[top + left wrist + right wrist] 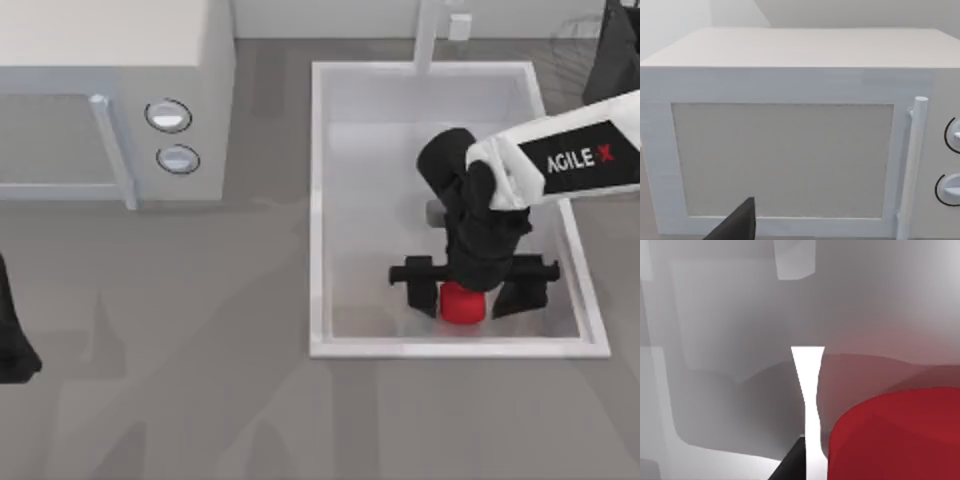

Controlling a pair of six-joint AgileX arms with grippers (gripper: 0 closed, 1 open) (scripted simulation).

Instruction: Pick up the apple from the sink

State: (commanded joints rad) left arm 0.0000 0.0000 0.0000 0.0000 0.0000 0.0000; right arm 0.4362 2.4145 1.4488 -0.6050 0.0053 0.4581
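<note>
- Right hand (pixel 463 296) down inside the sink (pixel 320 200), near its front end, fingers spread to either side of the apple (pixel 461 306) and released (nothing clenched yet, going by the wide gap between the dark fingers (pixel 423 288) in the top view).
- Apple resting on the basin floor, just under the wrist, partly hidden by it from above; large and close in the right wrist view as a red mass (pixel 895 440), with one dark fingertip (pixel 792 462) beside it and apart from it.
- Cannot tell whether either finger already touches the fruit; contact hidden under the wrist.
- White forearm reaching in over the sink's right rim; faucet post (pixel 427 35) at the far short side, well apart from the hand.
- Left hand (pixel 15 345) parked at the left edge of the bench, away from the sink; cannot tell its state. Facing the microwave (pixel 790 150) in the left wrist view, door handle (pixel 912 165) and knobs (pixel 168 115) at its right.
- Progress, as a judgement: reach and descent done, hand bracketing the apple; closing on it and lifting it clear of the basin left to do.
- Roughly halfway, then (grasp itself not yet made).
</note>
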